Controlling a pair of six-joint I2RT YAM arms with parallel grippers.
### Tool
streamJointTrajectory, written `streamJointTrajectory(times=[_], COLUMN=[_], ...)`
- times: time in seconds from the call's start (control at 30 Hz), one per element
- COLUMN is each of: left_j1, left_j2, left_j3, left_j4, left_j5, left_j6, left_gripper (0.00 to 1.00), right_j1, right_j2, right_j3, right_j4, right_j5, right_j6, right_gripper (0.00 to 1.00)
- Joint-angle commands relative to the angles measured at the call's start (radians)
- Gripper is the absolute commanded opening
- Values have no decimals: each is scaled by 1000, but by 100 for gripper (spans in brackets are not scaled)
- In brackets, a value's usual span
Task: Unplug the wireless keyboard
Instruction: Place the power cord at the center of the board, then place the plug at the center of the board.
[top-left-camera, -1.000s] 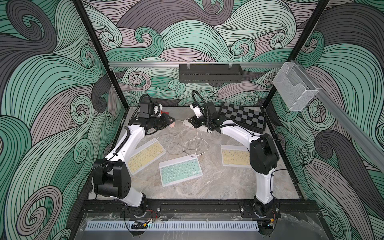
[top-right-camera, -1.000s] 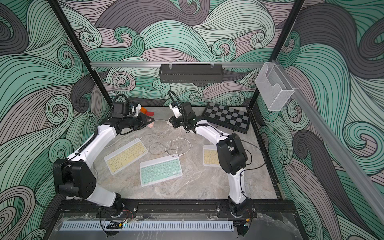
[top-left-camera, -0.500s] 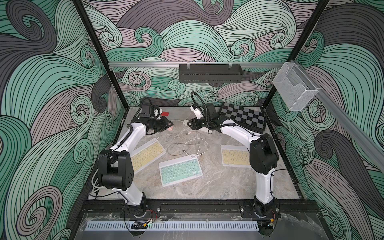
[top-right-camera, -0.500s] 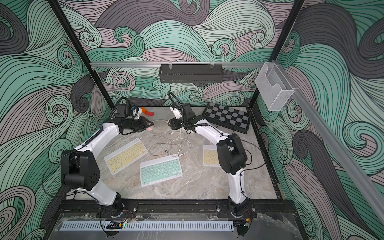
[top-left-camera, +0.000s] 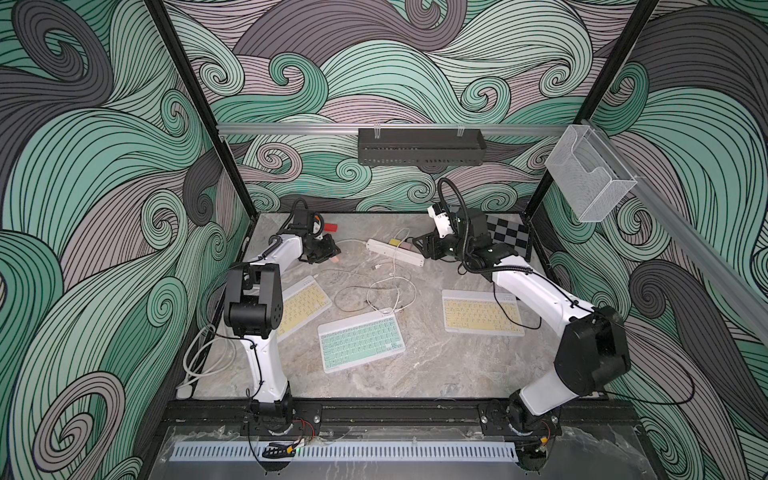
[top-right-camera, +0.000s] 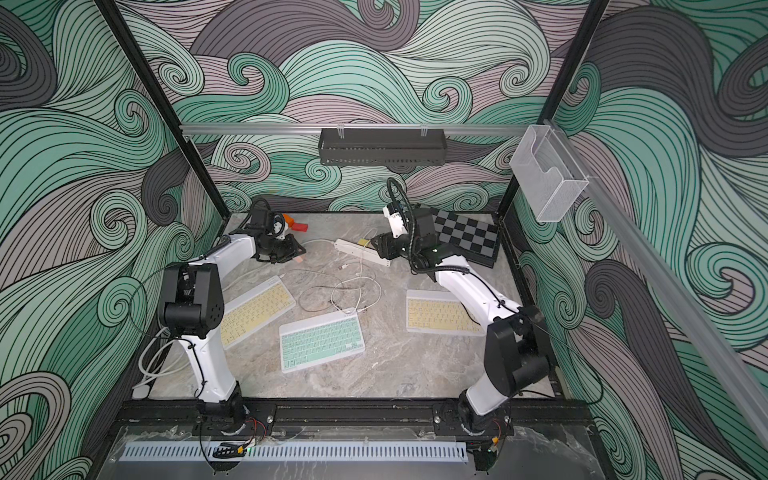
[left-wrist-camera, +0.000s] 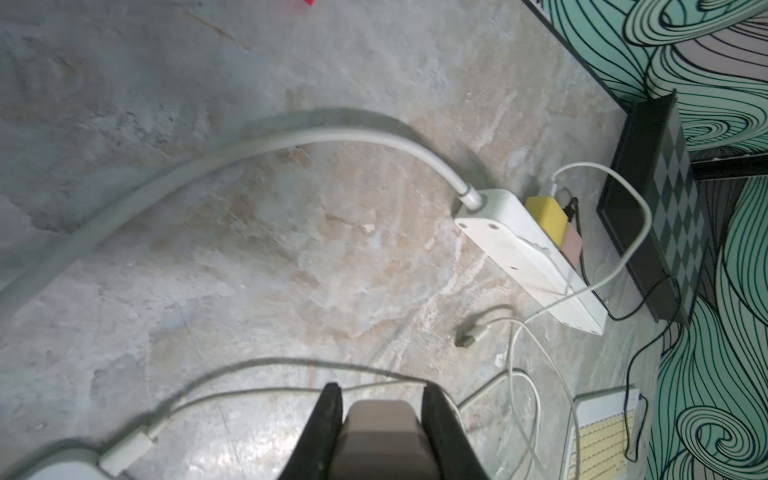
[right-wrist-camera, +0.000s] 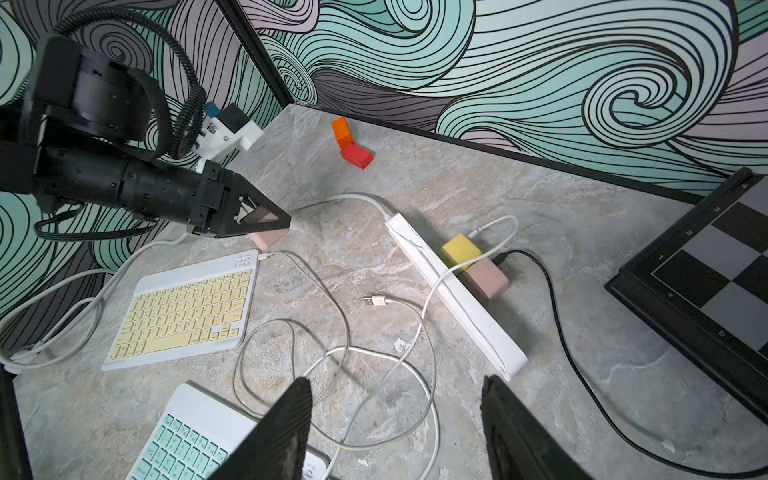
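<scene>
One pink charger (left-wrist-camera: 380, 432) gripped in left jaws, unplug looks done; right jaws open; next, set it down.

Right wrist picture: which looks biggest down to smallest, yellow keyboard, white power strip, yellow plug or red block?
1. yellow keyboard
2. white power strip
3. yellow plug and red block look about alike; the block lies farther away, so no ranking.

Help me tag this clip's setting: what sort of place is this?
Probably a robot lab test cell: left arm and right arm bolted to a base rail, wave-print walls boxing in the table, staged keyboards and a power strip.
</scene>
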Motion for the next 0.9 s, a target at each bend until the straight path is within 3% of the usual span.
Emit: streamJointTrajectory(times=[0.0, 0.2, 0.5, 0.67, 0.77, 0.87], left_j1=[9, 9, 15, 24, 30, 29], left_j2=[61, 148, 183, 174, 123, 38], left_j3=[59, 92, 100, 128, 112, 78], left_j4=[53, 78, 54, -12, -46, -116], left_j5=[26, 30, -8, -37, -66, -164], left_j6=[22, 10, 24, 44, 69, 118], left_gripper=[0, 2, 43, 57, 64, 78], right_j1=[-2, -2, -1, 9, 17, 18], right_j2=[-22, -18, 13, 16, 14, 7], right_j3=[-45, -61, -67, -70, -70, -81], right_j4=[40, 42, 39, 40, 36, 45], right_j5=[-41, -63, -93, -101, -112, -125], right_j6=[32, 40, 73, 81, 84, 91], right_gripper=[65, 65, 64, 64, 64, 64])
